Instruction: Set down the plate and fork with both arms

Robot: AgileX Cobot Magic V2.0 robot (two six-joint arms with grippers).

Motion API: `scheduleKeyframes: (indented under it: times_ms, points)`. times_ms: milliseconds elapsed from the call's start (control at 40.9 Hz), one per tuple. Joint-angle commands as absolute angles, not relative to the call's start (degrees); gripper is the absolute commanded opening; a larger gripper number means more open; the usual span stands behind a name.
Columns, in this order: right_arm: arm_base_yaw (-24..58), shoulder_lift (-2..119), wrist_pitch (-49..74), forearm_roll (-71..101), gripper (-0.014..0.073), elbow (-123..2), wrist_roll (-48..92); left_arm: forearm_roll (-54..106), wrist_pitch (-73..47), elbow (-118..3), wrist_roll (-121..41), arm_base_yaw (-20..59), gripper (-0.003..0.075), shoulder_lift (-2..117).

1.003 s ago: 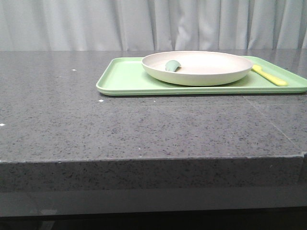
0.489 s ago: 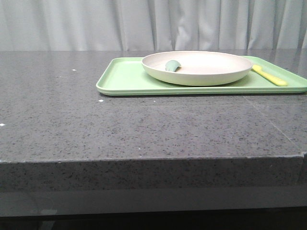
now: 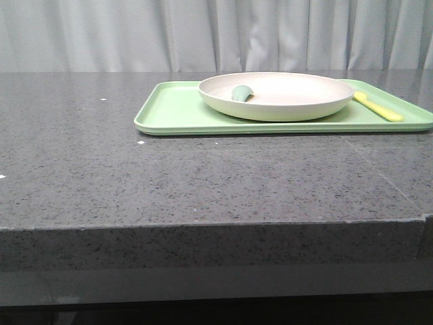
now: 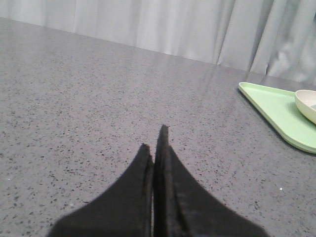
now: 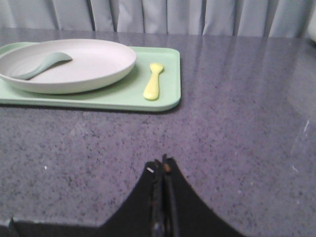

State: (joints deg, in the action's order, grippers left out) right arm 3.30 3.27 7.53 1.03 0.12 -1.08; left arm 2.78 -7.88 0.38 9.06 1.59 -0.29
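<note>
The cream-white plate [image 3: 277, 95] sits on the light-green tray [image 3: 177, 112] at the far side of the table; it also shows in the right wrist view [image 5: 69, 65], and its edge shows in the left wrist view [image 4: 307, 102]. The pale-yellow fork [image 3: 379, 106] lies on the tray just right of the plate, also in the right wrist view [image 5: 153, 82]. My left gripper [image 4: 153, 140] is shut and empty over bare table, left of the tray [image 4: 281, 112]. My right gripper [image 5: 162, 165] is shut and empty, nearer than the tray [image 5: 168, 94]. Neither gripper shows in the front view.
A small grey-green rounded utensil [image 3: 241, 93] lies inside the plate, also seen in the right wrist view [image 5: 42, 64]. The dark speckled tabletop [image 3: 203, 183] reaches to a front edge low in the front view. A pale curtain [image 3: 216, 34] hangs behind the table.
The tray, plate and fork sit a few pixels further left in the front view than before. My right gripper has come down.
</note>
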Motion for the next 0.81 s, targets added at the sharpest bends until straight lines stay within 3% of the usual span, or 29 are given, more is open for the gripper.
scheduleKeyframes:
  times_ms: [0,783]
  points:
    - [2.79,-0.26,4.61,1.44,-0.0112,1.46,-0.56,3.13,-3.04,0.46,9.00,1.39,-0.0018,-1.54]
    - [2.79,-1.67,8.10,1.44,-0.0112,1.32,-0.56,3.13,-3.04,0.46,9.00,1.39,-0.0018,-1.54]
